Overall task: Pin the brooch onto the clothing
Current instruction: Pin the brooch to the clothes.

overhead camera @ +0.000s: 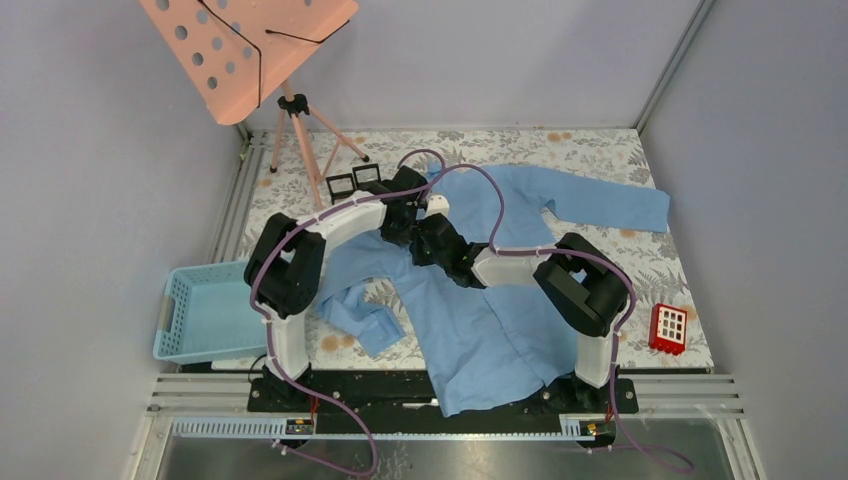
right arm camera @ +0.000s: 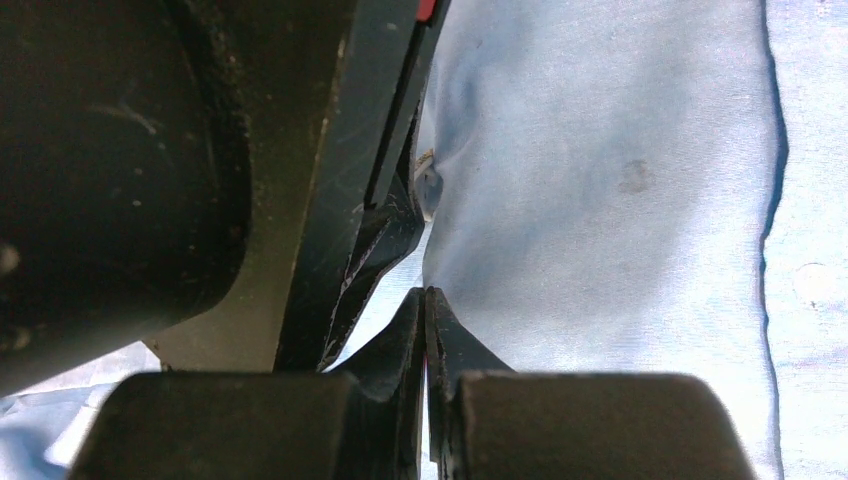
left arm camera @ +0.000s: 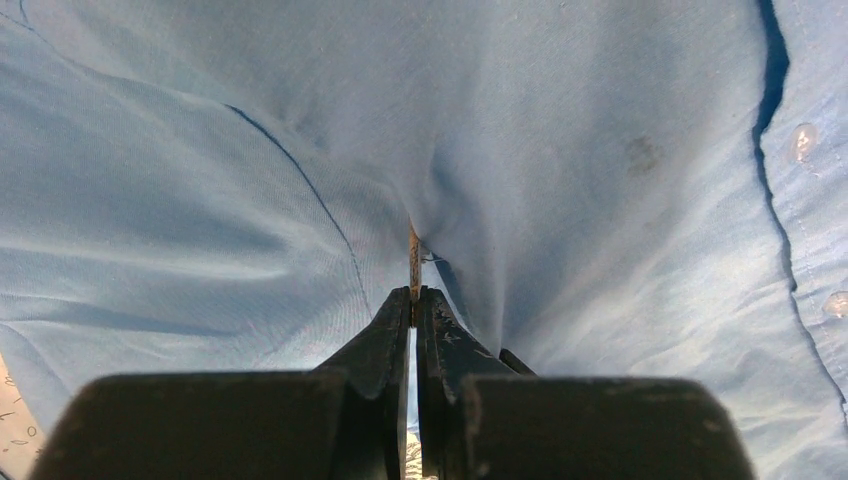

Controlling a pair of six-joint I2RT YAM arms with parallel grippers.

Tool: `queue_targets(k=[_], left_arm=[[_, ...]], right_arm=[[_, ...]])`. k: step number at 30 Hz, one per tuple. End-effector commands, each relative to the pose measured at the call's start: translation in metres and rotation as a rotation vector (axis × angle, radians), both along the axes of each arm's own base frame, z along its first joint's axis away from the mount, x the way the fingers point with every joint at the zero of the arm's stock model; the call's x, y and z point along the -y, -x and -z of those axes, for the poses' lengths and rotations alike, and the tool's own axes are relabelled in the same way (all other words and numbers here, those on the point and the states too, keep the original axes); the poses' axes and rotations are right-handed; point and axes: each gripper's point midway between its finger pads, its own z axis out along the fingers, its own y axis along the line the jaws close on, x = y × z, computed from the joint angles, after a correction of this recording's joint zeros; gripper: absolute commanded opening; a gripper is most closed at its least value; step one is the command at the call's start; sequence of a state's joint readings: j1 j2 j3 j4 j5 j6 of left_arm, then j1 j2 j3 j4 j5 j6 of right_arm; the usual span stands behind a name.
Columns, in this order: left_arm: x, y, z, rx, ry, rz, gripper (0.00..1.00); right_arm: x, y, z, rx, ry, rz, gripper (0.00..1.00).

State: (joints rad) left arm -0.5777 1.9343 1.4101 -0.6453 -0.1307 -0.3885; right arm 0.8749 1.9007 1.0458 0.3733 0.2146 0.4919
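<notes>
The light blue shirt [overhead camera: 500,320] lies spread on the floral table, and it fills the left wrist view [left arm camera: 200,200] and the right wrist view [right arm camera: 600,200]. My left gripper [left arm camera: 414,292] is shut on the brooch [left arm camera: 414,262], a thin bronze piece seen edge-on, whose tip is pressed into a puckered fold of the shirt. My right gripper [right arm camera: 425,292] is shut on a pinch of the shirt fabric right beside the left fingers [right arm camera: 385,225]. A bit of the brooch [right arm camera: 428,185] shows there. In the top view both grippers [overhead camera: 418,232] meet over the shirt's upper chest.
A light blue plastic basket [overhead camera: 205,310] sits at the left edge. A red block [overhead camera: 668,328] lies at the right front. A pink music stand [overhead camera: 245,50] on a tripod stands at the back left, with two small black frames [overhead camera: 353,180] near it. Shirt buttons [left arm camera: 803,140] lie to the right.
</notes>
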Motion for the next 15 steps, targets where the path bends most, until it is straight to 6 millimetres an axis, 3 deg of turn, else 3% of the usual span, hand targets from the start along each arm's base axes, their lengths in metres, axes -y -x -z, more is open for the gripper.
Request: queue_targets(k=[1, 15], left_arm=[[0.022, -0.017, -0.037, 0.12, 0.13, 0.008, 0.0], [0.012, -0.025, -0.041, 0.1, 0.214, -0.05, 0.0]], right_arm=[[-0.027, 0.005, -0.015, 0.013, -0.072, -0.075, 0.0], [-0.019, 0.01, -0.015, 0.01, -0.101, -0.048, 0.0]])
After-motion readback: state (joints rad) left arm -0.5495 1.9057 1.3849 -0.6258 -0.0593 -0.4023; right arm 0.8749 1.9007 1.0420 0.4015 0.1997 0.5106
